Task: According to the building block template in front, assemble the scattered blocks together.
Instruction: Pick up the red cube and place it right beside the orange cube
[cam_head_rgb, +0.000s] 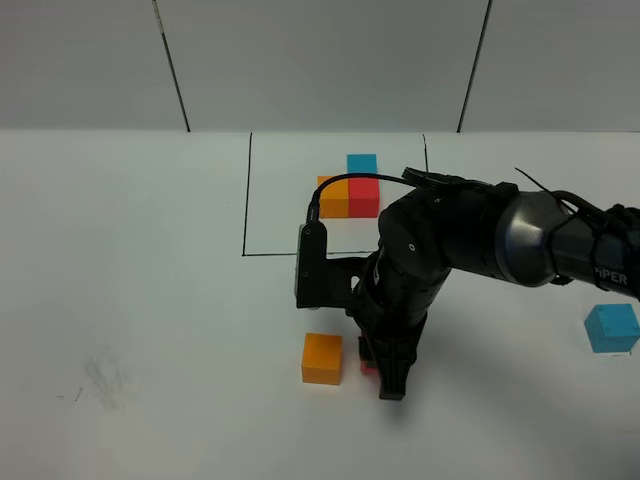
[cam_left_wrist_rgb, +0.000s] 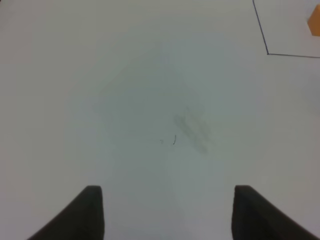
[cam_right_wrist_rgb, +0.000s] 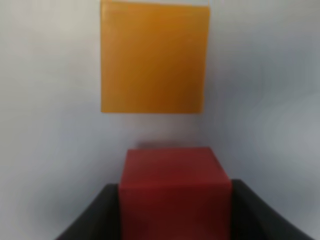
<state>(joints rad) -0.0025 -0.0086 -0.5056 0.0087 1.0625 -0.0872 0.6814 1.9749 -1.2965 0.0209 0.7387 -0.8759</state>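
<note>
Red cube (cam_right_wrist_rgb: 175, 187) being clamped by right gripper (cam_head_rgb: 392, 384), lower centre; best being squared flush against orange cube (cam_head_rgb: 322, 358). Left gripper (cam_left_wrist_rgb: 167, 212) fingers apart.

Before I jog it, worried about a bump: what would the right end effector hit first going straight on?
Probably the table, since the right end effector points steeply down, holding the red cube; the orange cube sits aside.

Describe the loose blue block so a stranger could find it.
Start at the black-lined rectangle on the white table. Go past the dark arm toward the right edge: the blue block sits there alone, outside the lines, unlike the other blue one inside the frame.
</note>
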